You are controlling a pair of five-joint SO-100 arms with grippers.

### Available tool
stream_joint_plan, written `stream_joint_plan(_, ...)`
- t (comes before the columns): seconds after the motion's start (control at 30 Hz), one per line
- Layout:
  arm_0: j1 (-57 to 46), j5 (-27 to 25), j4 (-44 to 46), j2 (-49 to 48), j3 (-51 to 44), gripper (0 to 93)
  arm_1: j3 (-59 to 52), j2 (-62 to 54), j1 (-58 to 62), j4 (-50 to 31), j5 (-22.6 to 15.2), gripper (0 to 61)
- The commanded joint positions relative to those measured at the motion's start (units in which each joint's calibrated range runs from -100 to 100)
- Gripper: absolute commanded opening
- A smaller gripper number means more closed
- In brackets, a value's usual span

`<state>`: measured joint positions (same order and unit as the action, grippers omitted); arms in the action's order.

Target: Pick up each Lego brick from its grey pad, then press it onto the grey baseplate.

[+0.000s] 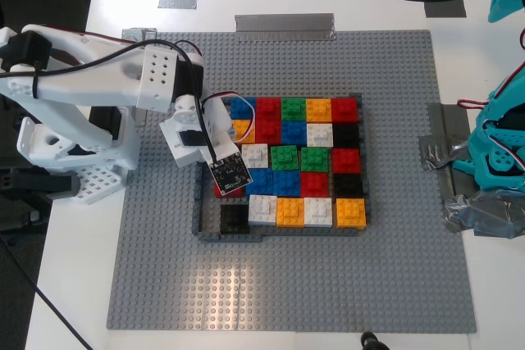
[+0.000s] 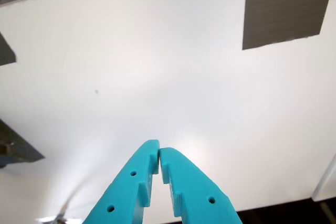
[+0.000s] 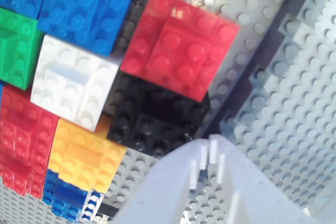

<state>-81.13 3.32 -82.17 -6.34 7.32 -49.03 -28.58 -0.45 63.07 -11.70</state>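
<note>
Red, blue, green, orange, white and black bricks (image 1: 289, 157) are showing on the studded grey baseplate (image 1: 394, 268); a possibly darker grey wall (image 1: 238, 235) is framing them.

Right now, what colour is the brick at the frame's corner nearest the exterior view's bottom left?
Black; clearest in the exterior view.

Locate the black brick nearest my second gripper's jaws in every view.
Exterior view: black brick at the brick block's lower-left corner in that view.
First wrist view: not in it.
Second wrist view: black brick just beyond the jaws, beside a red brick.
Shared landmark: the grey baseplate.
</note>
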Motion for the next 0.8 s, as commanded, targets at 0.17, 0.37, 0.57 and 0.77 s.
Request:
stream_joint_plan(0.17,0.5,-0.1,0.3,-1.2,-0.9,0.0,1.9,2.2,1.1,-4.2,-0.4,0.1)
stream_joint_plan(0.37,1.4,0.2,0.3,-1.1,-0.3,0.0,1.6,3.3,1.1,-7.6,0.7,0.1)
stream_joint_plan(0.57,1.4,0.2,0.3,-1.1,-0.2,0.0,3.6,3.7,0.3,-10.0,1.7,0.1)
stream_joint_plan(0.77,1.4,0.3,0.3,-1.1,-0.1,0.0,4.3,3.7,-0.5,-9.5,2.4,0.1)
